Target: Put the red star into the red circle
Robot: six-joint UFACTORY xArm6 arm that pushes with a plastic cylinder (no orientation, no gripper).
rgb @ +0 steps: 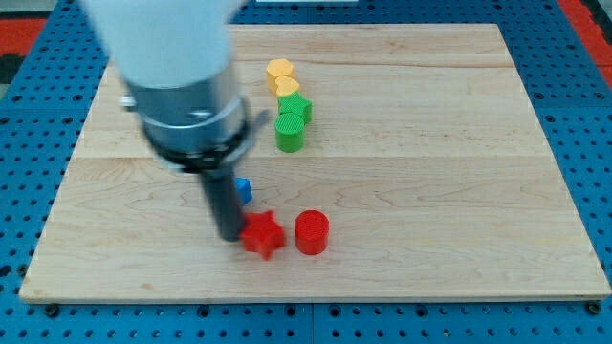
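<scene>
Rod and star are already together at the near edge of the wooden board. The arm comes down from the view's top left, a pale blurred housing over a dark collar, and ends in a straight dark rod with nothing to open or close and nothing held; it can only shove. The tip sits at the left flank of the red star, touching it or as good as touching, though the blur makes the exact contact hard to judge.

What matters is the line: tip, star and red circle lie almost in one row across the view, left to right. The circle stands just to the right of the star, a narrow gap of bare wood between them, at nearly the same height in the view. So the star lies directly to the right of the tip, and the goal directly beyond it. A straight push toward the view's right looks like all that is needed, and a short one.

The risk, as I judge it, is the star's points: an off-centre push could spin it past the circle.

A blue block peeks from behind the rod, just above the star. Two green blocks and two yellow ones stand well apart toward the top.
</scene>
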